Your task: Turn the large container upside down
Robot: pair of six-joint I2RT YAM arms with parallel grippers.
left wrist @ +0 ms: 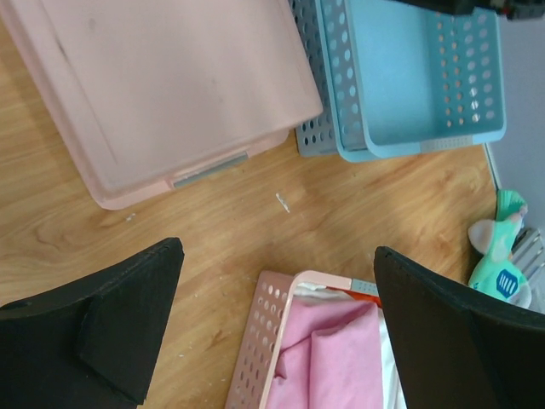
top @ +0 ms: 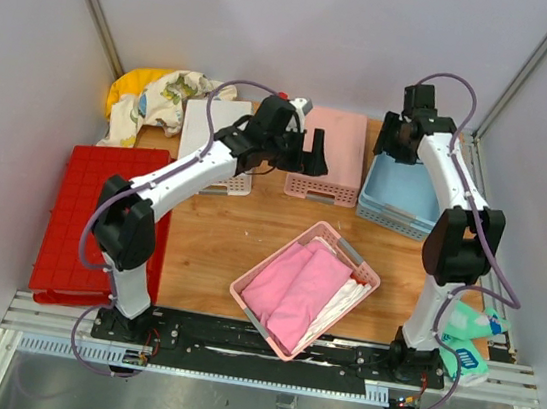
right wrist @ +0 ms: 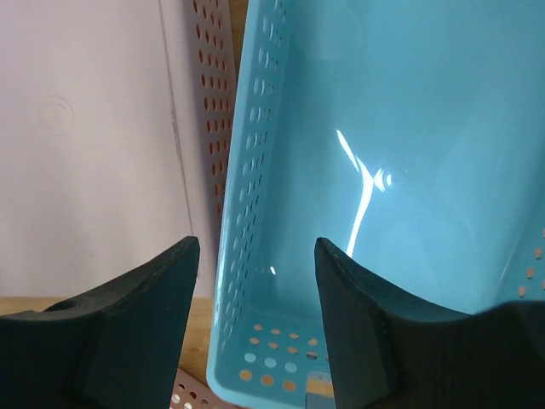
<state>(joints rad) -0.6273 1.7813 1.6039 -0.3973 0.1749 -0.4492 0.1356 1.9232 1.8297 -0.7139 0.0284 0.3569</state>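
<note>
The large container (top: 91,211) is a big red bin lying at the table's left edge, partly over it, with its square-grid ribbed side facing up. It does not show in either wrist view. My left gripper (top: 295,157) (left wrist: 277,251) hovers wide open over the middle back of the table, well right of the red bin, with bare wood and a pink basket rim below it. My right gripper (top: 394,145) (right wrist: 255,243) is open at the back right, its fingers standing either side of a light-blue basket's perforated wall (right wrist: 247,196) without gripping it.
A flat pink bin (top: 329,151) (left wrist: 170,85) lies at the back middle beside stacked light-blue baskets (top: 401,196) (left wrist: 417,77). A small pink basket of pink cloth (top: 305,287) (left wrist: 324,349) sits near the front. Crumpled cloths (top: 157,93) and a white bin (top: 213,126) are at back left. Spray bottles (top: 467,341) stand at the right.
</note>
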